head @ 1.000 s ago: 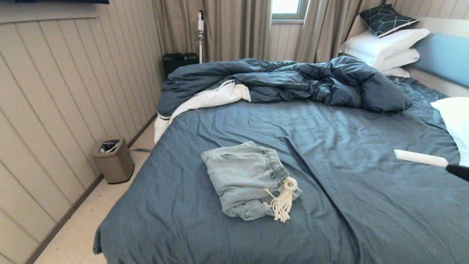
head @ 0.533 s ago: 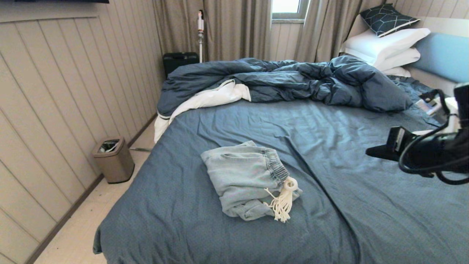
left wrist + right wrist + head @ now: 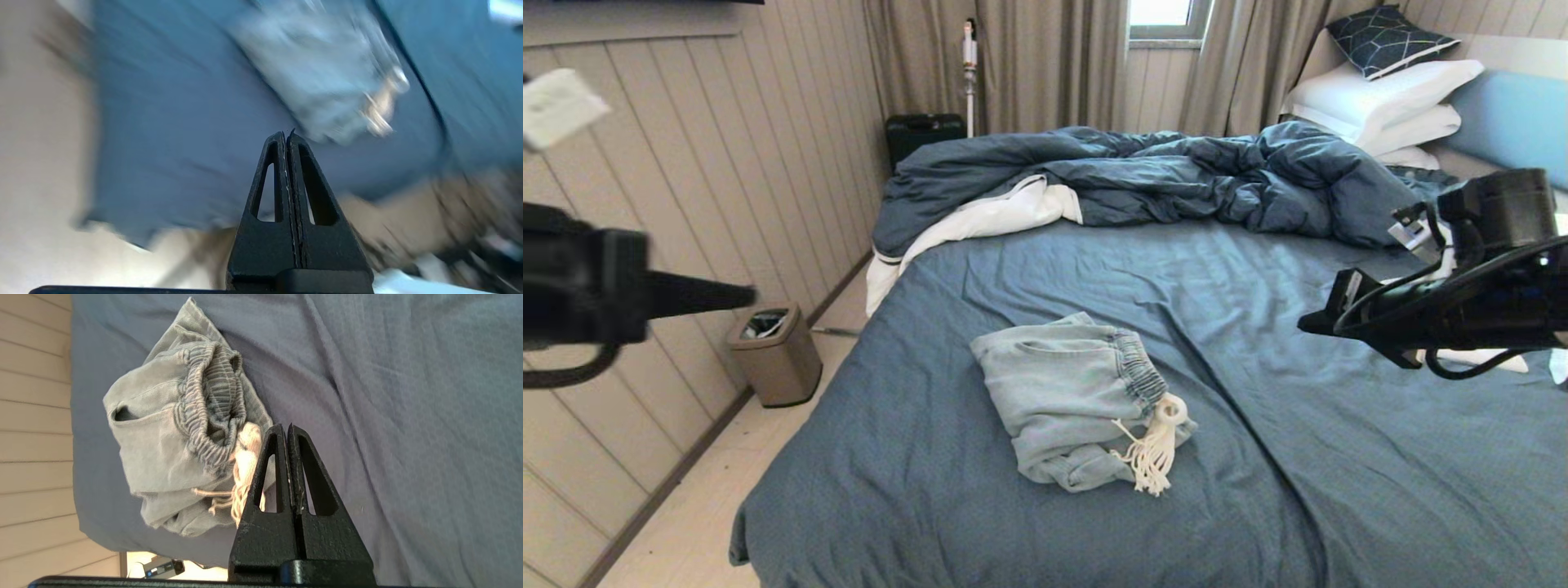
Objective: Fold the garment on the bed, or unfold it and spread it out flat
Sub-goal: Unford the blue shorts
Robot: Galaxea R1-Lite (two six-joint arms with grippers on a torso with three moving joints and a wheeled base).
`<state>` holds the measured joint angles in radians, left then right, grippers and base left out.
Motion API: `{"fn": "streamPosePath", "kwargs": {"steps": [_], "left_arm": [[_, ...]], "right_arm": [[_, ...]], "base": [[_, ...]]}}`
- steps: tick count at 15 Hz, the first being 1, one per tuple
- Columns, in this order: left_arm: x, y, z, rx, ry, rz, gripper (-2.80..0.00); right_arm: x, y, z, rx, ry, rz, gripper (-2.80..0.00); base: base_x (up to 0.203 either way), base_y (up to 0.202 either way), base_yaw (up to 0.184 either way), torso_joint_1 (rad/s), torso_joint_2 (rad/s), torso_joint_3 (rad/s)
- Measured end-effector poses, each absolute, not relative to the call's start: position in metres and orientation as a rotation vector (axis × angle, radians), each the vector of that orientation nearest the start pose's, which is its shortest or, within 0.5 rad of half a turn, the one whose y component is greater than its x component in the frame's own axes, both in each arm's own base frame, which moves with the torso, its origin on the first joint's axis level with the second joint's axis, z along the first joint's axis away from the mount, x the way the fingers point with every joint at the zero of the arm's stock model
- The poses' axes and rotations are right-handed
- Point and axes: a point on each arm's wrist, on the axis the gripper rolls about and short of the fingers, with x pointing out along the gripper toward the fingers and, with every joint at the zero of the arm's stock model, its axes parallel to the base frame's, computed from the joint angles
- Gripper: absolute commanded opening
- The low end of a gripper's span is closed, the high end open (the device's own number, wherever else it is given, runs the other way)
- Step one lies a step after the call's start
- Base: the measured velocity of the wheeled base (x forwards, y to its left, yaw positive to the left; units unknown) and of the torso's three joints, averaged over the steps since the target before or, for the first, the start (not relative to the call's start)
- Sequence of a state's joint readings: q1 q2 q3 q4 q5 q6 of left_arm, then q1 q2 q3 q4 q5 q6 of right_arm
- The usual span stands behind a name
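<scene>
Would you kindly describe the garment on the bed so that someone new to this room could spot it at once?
Start at the large bed with its slate-blue sheet, then look to the open stretch of sheet nearer the foot, below the rumpled dark duvet. There lies the garment, a folded bundle of pale blue denim shorts. Its gathered waistband and white tasselled drawstring set it apart from the darker bedding.

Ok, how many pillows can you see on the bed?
4: a dark patterned pillow atop two stacked white pillows by the headboard, plus another white one beneath. Others may hide behind the right gripper.
</scene>
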<state>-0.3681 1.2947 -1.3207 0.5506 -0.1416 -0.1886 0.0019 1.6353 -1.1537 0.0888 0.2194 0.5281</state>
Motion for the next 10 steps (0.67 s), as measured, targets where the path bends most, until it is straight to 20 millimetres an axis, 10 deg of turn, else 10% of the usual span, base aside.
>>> {"fn": "streamPosePath", "kwargs": {"steps": [5,6,10], "left_arm": [[0.256,-0.197,0.279,-0.127,0.858,-0.584,-2.8],[0.264,-0.222,0.271,-0.137,0.884,-0.606,0.0],[0.282,-0.297,0.236,-0.167,0.863,-0.643,0.0]], "right_arm": [[0.305,0.005,0.216,0.575,0.632,0.056,-2.8],[0.305,0.006,0.215,0.575,0.637,0.055,-2.8],[0.302,0.001,0.208,0.592,0.664,0.065,-2.8]], "base": [[0.0,0.0,0.0,0.0,0.0,0.0],[0.0,0.0,0.0,0.0,0.0,0.0],[0.0,0.0,0.0,0.0,0.0,0.0]]}}
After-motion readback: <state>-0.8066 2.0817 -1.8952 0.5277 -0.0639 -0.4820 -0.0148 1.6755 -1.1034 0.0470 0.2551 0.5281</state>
